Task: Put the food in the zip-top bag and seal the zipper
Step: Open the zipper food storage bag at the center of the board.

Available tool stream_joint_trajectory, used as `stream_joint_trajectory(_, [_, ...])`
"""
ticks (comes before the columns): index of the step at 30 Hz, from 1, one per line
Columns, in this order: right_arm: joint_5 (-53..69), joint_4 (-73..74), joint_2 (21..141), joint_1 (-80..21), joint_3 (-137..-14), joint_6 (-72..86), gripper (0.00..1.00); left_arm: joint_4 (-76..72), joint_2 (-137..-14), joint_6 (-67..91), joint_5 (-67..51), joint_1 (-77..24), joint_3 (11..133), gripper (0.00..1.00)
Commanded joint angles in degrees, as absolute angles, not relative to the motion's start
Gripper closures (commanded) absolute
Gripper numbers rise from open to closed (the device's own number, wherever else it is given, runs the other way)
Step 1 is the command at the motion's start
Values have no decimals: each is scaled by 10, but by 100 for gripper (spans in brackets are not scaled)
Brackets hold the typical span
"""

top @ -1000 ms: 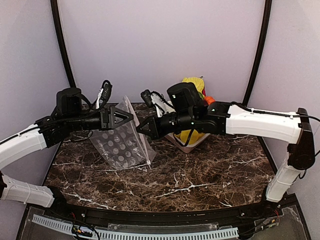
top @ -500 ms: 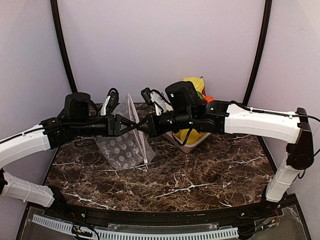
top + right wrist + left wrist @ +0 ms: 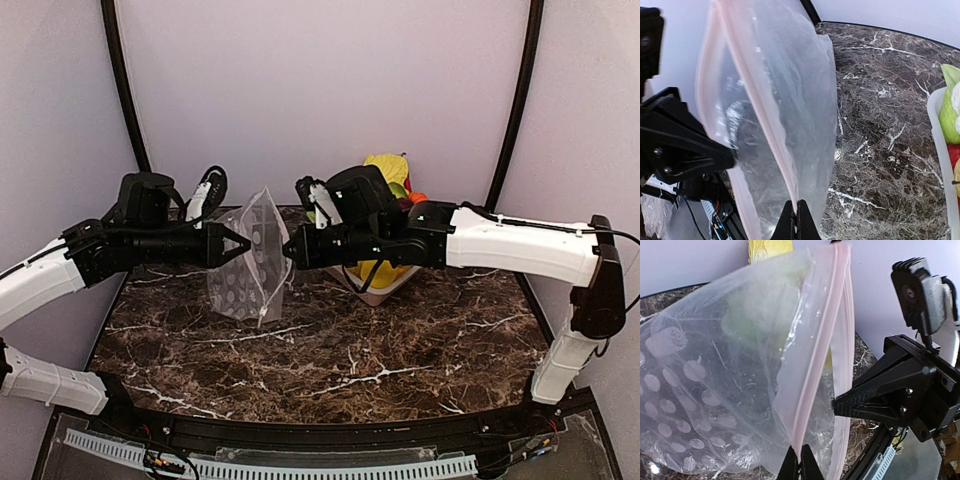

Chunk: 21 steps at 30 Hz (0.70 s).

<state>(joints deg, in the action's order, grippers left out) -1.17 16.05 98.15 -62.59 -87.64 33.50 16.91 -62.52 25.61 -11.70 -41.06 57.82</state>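
- Above the bench (image 3: 350, 365), top view: the bag (image 3: 245, 275) is held upright between left gripper (image 3: 243, 247) and right gripper (image 3: 290, 251); food (image 3: 386, 170) lies in the tray (image 3: 374, 293) behind.
- Left wrist: left gripper closed on the zipper (image 3: 821, 355).
- Right wrist: right gripper pinches the zipper too.

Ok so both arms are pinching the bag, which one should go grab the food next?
Right, probably. The right gripper sits just beside the tray of food, while the left gripper is across the zip-top bag from it. The left could hold the zipper meanwhile.
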Motion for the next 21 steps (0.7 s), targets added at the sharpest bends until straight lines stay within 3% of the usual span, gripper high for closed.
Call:
stream_joint_trajectory(1, [-66, 172, 978, -623, -875, 401, 100, 313, -604, 167, -19, -412, 662, 99])
stream_joint_trajectory(9, [-73, 159, 985, -607, -866, 439, 100, 432, -630, 73, 73, -413, 763, 99])
stream_joint_trajectory(17, [-38, 138, 1008, -581, -851, 469, 100, 411, -665, 40, 72, -406, 762, 99])
stream_joint_trajectory(21, [4, 118, 1017, -572, -860, 453, 89, 378, -700, 29, 14, -383, 759, 99])
